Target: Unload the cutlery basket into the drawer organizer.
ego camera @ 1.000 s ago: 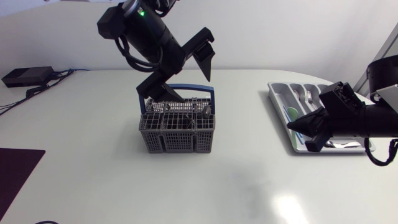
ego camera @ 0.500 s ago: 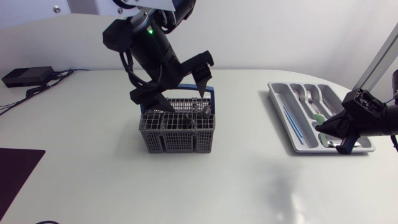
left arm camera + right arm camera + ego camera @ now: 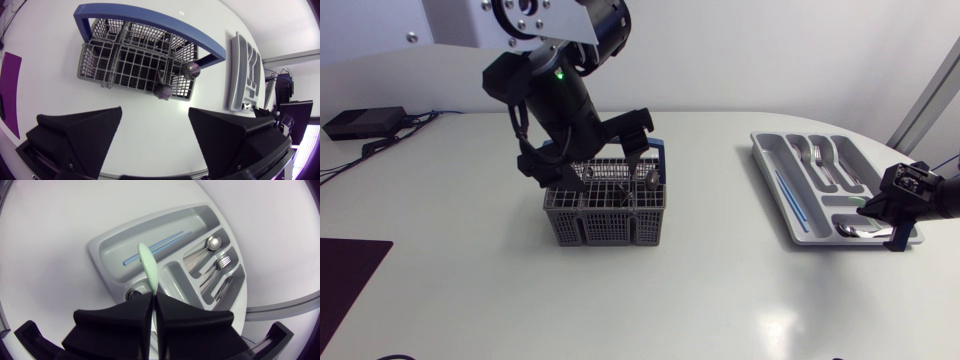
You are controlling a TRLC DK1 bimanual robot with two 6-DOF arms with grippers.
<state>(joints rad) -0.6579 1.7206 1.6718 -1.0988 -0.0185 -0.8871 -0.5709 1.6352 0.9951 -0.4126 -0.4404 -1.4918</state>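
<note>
The grey cutlery basket (image 3: 605, 210) with a blue handle (image 3: 661, 152) stands mid-table. My left gripper (image 3: 592, 148) hangs open just above it, fingers wide apart. In the left wrist view the basket (image 3: 130, 67) lies ahead of the open gripper (image 3: 155, 131), and two round metal cutlery ends (image 3: 192, 70) stick up at one corner. The grey drawer organizer (image 3: 772, 165) lies at the right. My right gripper (image 3: 875, 207) is over its near end, shut on a pale green utensil (image 3: 148, 269). The organizer (image 3: 107, 255) holds two blue sticks (image 3: 152, 247), spoons (image 3: 213, 242) and forks (image 3: 225, 260).
A black box with cables (image 3: 360, 122) sits at the far left edge. A dark purple mat (image 3: 345, 280) lies at the near left corner. White tabletop stretches between basket and organizer.
My left gripper has come down over the basket. My right arm has drawn back to the right across the organizer with the green utensil in it.
</note>
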